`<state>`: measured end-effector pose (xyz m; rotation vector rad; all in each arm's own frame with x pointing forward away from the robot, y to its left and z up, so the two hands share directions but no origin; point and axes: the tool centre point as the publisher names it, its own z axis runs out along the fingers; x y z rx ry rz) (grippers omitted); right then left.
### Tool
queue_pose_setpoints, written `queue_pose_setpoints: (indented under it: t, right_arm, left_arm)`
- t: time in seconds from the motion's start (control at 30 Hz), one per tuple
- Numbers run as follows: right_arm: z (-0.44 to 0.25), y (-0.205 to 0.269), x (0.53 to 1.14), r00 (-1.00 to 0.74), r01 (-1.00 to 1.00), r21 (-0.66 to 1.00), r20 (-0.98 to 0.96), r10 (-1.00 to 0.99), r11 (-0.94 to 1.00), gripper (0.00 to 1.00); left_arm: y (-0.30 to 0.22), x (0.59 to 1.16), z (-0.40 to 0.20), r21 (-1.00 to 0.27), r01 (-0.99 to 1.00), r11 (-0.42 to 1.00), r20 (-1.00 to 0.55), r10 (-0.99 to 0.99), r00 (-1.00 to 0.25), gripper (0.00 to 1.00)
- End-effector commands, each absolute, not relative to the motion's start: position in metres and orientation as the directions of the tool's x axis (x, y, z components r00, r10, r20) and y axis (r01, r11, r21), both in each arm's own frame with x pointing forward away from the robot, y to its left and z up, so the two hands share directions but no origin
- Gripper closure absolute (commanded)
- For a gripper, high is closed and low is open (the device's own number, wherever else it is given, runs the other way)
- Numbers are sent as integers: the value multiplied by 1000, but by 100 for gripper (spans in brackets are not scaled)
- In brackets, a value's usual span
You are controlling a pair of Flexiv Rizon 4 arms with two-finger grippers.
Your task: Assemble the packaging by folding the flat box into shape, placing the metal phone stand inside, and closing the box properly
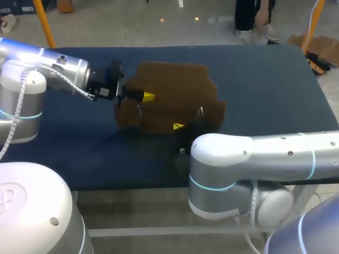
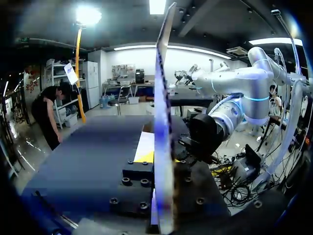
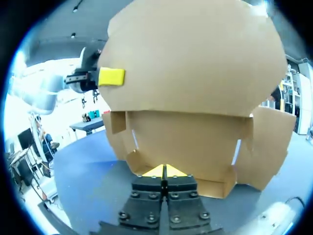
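Observation:
The flat brown cardboard box (image 1: 175, 95) is held over the dark table by my left gripper alone, its flaps spread out. My left gripper (image 1: 145, 97) is shut on the box's left edge. In the left wrist view the sheet (image 2: 164, 122) runs edge-on between that gripper's (image 2: 155, 159) fingers. My right gripper (image 1: 179, 126) is shut on nothing, in front of the box. In the right wrist view the cardboard (image 3: 195, 73) fills the space ahead of its closed yellow tips (image 3: 165, 172), and the left gripper (image 3: 111, 77) shows on the far side edge. No metal phone stand is in view.
The dark blue table (image 1: 265, 84) extends to the right of and behind the box. My right arm (image 2: 230, 83) crosses the front edge, its elbow low in front of the box.

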<state>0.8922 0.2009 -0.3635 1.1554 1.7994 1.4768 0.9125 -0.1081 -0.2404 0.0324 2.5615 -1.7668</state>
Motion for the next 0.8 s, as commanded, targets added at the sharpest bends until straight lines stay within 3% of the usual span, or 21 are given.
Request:
queue_pose_setpoints:
  t: [0.03, 0.8]
  right_arm:
    - [-351, 176, 875, -571, 272, 962, 156, 806, 7, 100]
    - [-319, 85, 835, -611, 277, 960, 200, 766, -29, 100]
  left_arm:
    - [-106, 913, -243, -933, 33, 359, -34, 3, -999, 100]
    - [-106, 913, -243, -933, 33, 359, -34, 3, -999, 100]
